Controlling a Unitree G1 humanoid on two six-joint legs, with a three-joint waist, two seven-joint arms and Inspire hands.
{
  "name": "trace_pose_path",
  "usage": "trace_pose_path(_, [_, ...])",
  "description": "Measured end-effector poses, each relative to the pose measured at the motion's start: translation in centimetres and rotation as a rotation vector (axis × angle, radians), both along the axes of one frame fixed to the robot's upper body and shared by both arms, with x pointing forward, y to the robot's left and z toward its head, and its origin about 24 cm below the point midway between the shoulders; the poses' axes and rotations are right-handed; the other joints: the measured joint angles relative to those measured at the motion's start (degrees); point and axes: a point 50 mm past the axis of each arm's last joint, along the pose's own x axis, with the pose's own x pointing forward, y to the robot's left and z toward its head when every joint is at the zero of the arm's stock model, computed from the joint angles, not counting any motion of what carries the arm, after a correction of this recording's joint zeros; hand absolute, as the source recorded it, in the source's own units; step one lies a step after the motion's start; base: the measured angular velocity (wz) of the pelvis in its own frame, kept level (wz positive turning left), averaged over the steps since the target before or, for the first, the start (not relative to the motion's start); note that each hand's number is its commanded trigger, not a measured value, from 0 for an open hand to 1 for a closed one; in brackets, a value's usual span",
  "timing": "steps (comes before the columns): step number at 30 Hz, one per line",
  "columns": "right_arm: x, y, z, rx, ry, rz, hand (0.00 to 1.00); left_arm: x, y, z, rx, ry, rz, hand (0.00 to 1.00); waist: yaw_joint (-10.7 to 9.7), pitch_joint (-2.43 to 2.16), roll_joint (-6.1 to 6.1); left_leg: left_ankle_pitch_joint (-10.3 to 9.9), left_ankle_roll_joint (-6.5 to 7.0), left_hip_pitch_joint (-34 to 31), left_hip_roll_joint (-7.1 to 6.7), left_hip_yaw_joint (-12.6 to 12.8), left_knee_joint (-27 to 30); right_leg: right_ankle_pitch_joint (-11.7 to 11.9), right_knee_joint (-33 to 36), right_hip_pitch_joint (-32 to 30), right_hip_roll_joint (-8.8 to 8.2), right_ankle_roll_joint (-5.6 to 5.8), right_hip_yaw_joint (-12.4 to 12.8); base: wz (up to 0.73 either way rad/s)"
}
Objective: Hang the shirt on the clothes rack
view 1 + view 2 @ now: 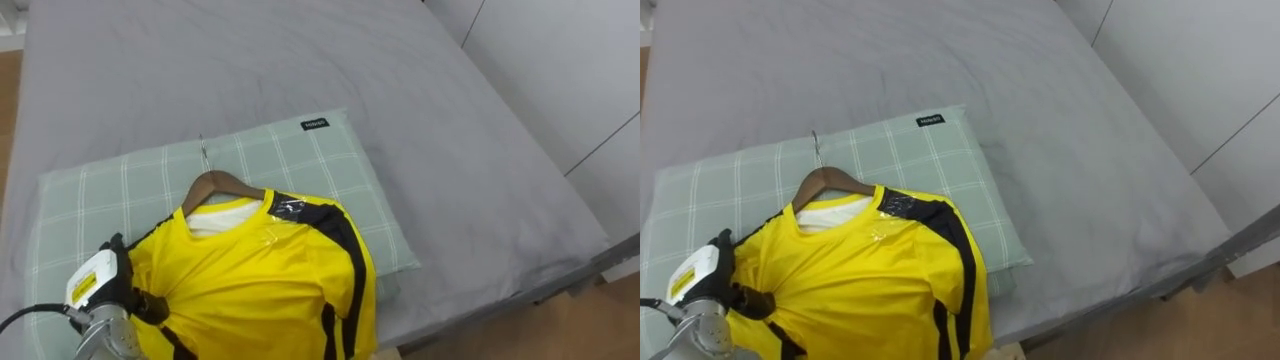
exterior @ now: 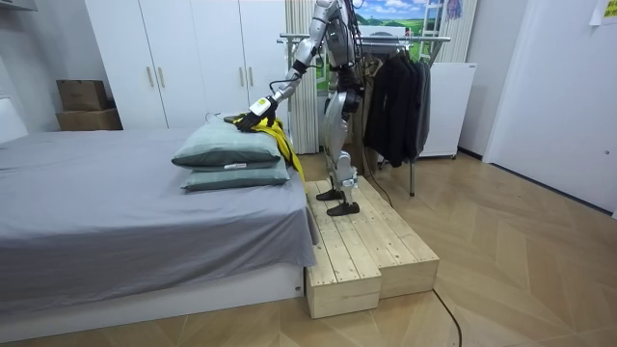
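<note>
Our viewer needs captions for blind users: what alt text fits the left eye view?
A yellow shirt with black trim, on a wooden hanger, lies on a green checked pillow on a grey bed. The robot's left hand is open against the shirt at lower left.

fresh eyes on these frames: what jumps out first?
The yellow shirt with black trim stands out most; it is on a wooden hanger and lies across a green checked pillow on the grey bed. The robot's left hand is open against the shirt's cloth at the lower left of the eye views. In the room view the robot stands on a wooden platform beside the bed, with a rack of dark clothes behind it.
</note>
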Motion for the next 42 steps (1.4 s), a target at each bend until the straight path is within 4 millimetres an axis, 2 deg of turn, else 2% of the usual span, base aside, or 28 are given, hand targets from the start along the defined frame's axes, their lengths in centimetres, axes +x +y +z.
trace_pose_path(3, [0.0, 0.0, 0.0, 0.000, -0.002, 0.001, 0.00, 0.0, -0.1, 0.0, 0.003, 0.000, -0.008, 0.00, -0.24, 0.18, 0.28, 0.00, 0.00, 0.00, -0.05, -0.34, 0.04, -0.01, -0.10, 0.21, -0.09, 0.00, -0.33, 0.06])
trace_pose_path(20, [-0.2, -0.1, 0.0, 0.014, -0.003, -0.020, 0.00, 0.4, -0.4, 0.2, 0.100, 0.023, -0.103, 0.00, -0.28, 0.38, 0.58, 0.01, 0.01, -0.13, -0.14, -0.45, -0.10, -0.04, -0.24, 0.11, -0.08, 0.02, 0.00, 0.00])
trace_pose_path(24, [-0.2, -0.1, 0.0, 0.013, -0.001, -0.019, 0.00, 0.5, -0.3, 0.4, 0.107, 0.020, -0.107, 0.00, -0.92, 0.49, 0.77, 0.02, 0.02, -0.47, -0.15, -0.98, 0.02, 0.07, -1.10, 0.28, -0.21, 0.05, -0.54, 0.05])
trace_pose_path(30, [-0.1, -0.4, 0.0, 0.004, 0.003, -0.021, 0.00, 1.5, -0.3, 1.4, 0.085, 0.022, -0.111, 0.00, -1.01, 0.78, 1.47, 0.01, 0.02, -1.26, -0.07, -0.83, 0.31, 0.46, -1.19, -0.31, -0.18, 0.18, -0.60, 0.01])
trace_pose_path(35, [-0.2, -0.7, 0.1, -0.003, 0.005, -0.022, 0.00, 2.2, 0.6, 2.4, 0.070, 0.054, -0.119, 0.00, -1.05, 0.70, 2.19, 0.01, 0.02, -1.43, -0.26, -0.70, 0.29, 0.46, -0.92, -0.67, -0.14, 0.17, -0.49, -0.01])
trace_pose_path(42, [-0.2, -0.9, 0.2, -0.003, 0.008, -0.027, 0.00, 2.0, 0.4, 1.8, -0.013, 0.164, -0.137, 0.00, -1.09, 0.68, 2.35, 0.02, 0.03, -1.07, -0.06, 0.01, 0.31, 0.59, -0.98, -0.44, 0.08, 0.11, 0.30, -0.03])
